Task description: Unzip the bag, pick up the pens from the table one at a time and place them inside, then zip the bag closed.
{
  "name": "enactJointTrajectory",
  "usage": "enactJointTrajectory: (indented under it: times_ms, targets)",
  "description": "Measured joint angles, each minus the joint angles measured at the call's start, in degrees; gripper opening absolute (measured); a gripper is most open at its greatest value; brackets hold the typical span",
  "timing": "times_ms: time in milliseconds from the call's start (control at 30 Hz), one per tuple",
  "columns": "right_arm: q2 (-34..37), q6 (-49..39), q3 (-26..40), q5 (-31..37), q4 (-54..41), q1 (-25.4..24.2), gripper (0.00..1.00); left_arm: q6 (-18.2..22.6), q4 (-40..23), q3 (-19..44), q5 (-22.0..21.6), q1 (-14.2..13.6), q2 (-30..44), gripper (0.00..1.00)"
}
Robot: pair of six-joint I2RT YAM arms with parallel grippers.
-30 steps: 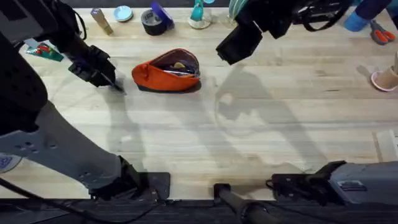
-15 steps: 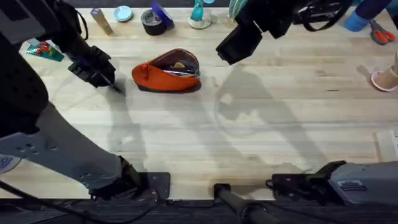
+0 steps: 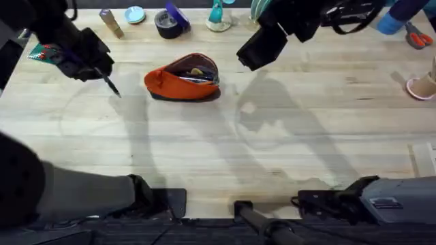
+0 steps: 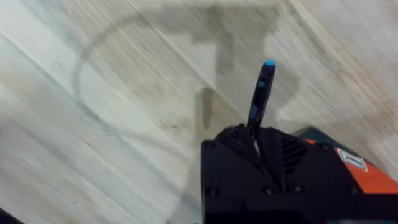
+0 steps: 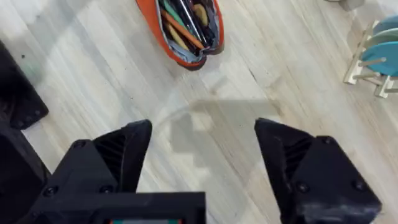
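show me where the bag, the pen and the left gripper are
bag [image 3: 178, 83], overhead, orange side.
pen [image 4: 259, 93], left wrist, dark shaft.
left gripper [image 4: 258, 142], left wrist, between its fingertips.

One orange bag [image 3: 182, 77], one pen [image 4: 260, 93] pinched in the left gripper [image 3: 101, 73], and perhaps four sticks inside the pouch

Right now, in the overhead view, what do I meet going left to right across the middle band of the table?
Left gripper holding a thin dark stick pen → open orange fabric pencil pouch → raised right gripper, fingers apart → pink object at the table's right edge.
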Motion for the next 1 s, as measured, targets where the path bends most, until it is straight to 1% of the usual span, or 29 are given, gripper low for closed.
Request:
enactJointTrajectory:
  times_ms: [367, 467, 567, 800, 1000]
  targets:
    - [0.00, 0.00, 0.00, 0.00, 0.00, 0.00, 0.996, 8.63, -4.09, 0.00, -0.49, 0.04, -10.59, 0.046]
    - [0.00, 0.00, 0.00, 0.00, 0.00, 0.00, 0.995, 11.98, -5.05, 0.00, 0.43, 0.04, -12.95, 0.046]
    - [0.00, 0.00, 0.00, 0.00, 0.00, 0.00, 0.996, 16.37, -5.66, 0.00, 3.85, 0.04, -14.68, 0.044]
    - [0.00, 0.00, 0.00, 0.00, 0.00, 0.00, 0.996, 30.41, -5.48, 0.00, 17.49, 0.04, -17.44, 0.044]
    - [0.00, 0.00, 0.00, 0.00, 0.00, 0.00, 0.996, 40.78, -5.47, 0.00, 28.18, 0.04, -17.60, 0.041]
